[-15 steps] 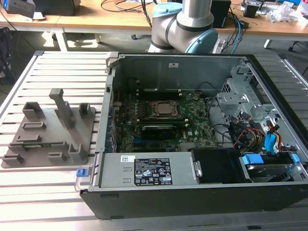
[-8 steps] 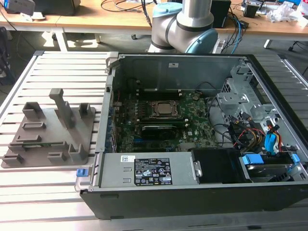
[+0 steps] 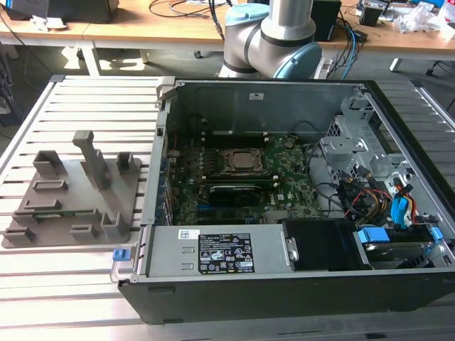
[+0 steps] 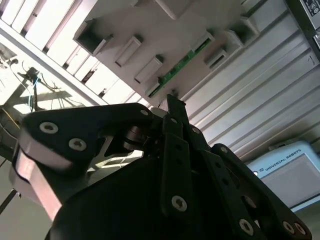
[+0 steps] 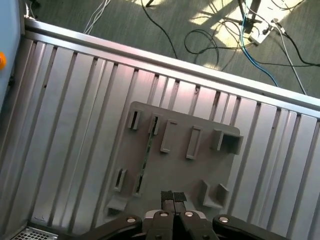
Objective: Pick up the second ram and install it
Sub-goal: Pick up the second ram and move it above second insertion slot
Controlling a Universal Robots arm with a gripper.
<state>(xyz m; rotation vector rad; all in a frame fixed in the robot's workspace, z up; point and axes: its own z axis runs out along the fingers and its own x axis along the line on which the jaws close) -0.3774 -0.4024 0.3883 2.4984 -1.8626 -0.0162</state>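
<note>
— End effector (image 5: 173,196) is clenched, see? Both wrist views show its pads pressed together with nothing between them. It hangs over that grey plastic holder tray (image 5: 180,172) on the slatted metal tabletop (image 5: 65,125).

— And the second ram (image 5: 146,152)?

— It's that long, thin, flat green circuit-board stick, standing on edge in one of the tray's narrow slots. It isn't touched yet. The second wrist view catches its green edge (image 4: 182,62) just past the fingertips.

— How would it handle, do you reckon?

— Light and stiff, I'd say, but delicate. It's a bare board with little chips on its faces. I'd take it across the flat faces near the middle of the top edge, so it lifts straight out and doesn't twist in the slot.

— Anything else in the tray?

— I can't spot anything in the other pockets. The open black computer case (image 3: 284,291) beside it is the busy one. It holds the large green motherboard (image 3: 284,192) with its square metal processor socket (image 3: 238,162), plus cables and drive bays towards the exterior view's right.
</note>
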